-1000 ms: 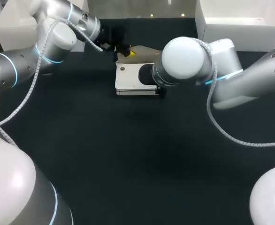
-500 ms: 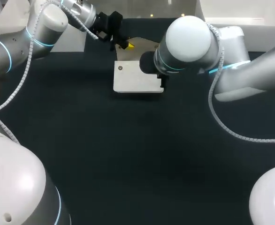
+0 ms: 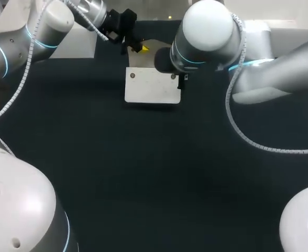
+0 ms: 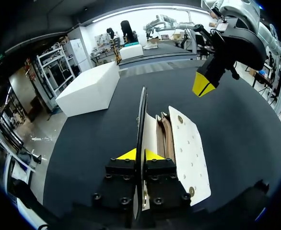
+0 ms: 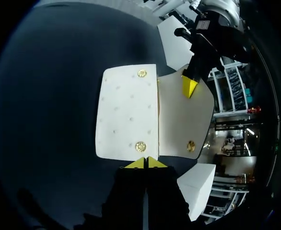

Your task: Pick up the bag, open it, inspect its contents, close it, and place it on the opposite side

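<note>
Bag, flap held open for inspection
Head view: bag (image 3: 153,86) at far middle of counter (image 3: 143,173), between the arms. Left wrist view: left gripper (image 4: 139,154) pinched on upright flap (image 4: 141,124) (seen edge-on), bag body just beside. Right wrist view: right gripper (image 5: 146,162) tips together, seemingly empty, at the bag's edge.

Dark surface (image 3: 143,173), with a cream bag (image 3: 152,86) toward twelve o'clock, a white box (image 3: 79,47) at eleven o'clock, a second white box (image 3: 285,13) at one.
</note>
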{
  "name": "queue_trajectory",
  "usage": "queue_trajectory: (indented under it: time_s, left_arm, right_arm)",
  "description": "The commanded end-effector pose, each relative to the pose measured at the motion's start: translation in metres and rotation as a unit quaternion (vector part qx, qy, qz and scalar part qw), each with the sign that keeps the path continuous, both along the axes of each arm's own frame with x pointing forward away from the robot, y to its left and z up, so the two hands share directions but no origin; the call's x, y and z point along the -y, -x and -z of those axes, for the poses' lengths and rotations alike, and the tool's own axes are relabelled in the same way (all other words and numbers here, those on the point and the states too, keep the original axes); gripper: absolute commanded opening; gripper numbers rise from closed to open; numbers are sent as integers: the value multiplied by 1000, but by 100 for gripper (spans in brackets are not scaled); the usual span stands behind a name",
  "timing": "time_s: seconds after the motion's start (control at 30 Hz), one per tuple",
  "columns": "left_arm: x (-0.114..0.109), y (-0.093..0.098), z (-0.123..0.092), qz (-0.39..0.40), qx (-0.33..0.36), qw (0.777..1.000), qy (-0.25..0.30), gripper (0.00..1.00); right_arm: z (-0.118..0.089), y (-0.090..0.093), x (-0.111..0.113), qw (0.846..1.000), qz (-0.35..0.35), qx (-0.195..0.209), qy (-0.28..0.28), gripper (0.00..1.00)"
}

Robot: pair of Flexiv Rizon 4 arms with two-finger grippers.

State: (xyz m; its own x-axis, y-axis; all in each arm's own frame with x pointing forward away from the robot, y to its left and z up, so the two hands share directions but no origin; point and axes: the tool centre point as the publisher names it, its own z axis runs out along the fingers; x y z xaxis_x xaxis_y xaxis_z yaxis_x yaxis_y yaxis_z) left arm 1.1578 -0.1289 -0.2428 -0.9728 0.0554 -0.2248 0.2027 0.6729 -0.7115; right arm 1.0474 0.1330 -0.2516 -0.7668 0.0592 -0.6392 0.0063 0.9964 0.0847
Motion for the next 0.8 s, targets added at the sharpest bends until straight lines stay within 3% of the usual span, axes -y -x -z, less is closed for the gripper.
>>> queue_trajectory:
  time_s: [0.03, 0.1, 0.4, 0.8]
  left_arm:
    - [0, 4, -1, -3, 4, 1000, 2, 0]
    - [-2, 2, 0, -10, -11, 1000, 6, 0]
    - [1, 3, -6, -1, -36, 999, 11, 0]
    - [6, 9, -16, -7, -43, 999, -2, 0]
  right_arm:
    - [0, -1, -3, 1000, 3, -1, 3, 0]
    - [0, -1, -3, 1000, 3, -1, 3, 0]
    - [-16, -33, -13, 1000, -9, 19, 15, 0]
    - [0, -60, -17, 1000, -20, 8, 0, 0]
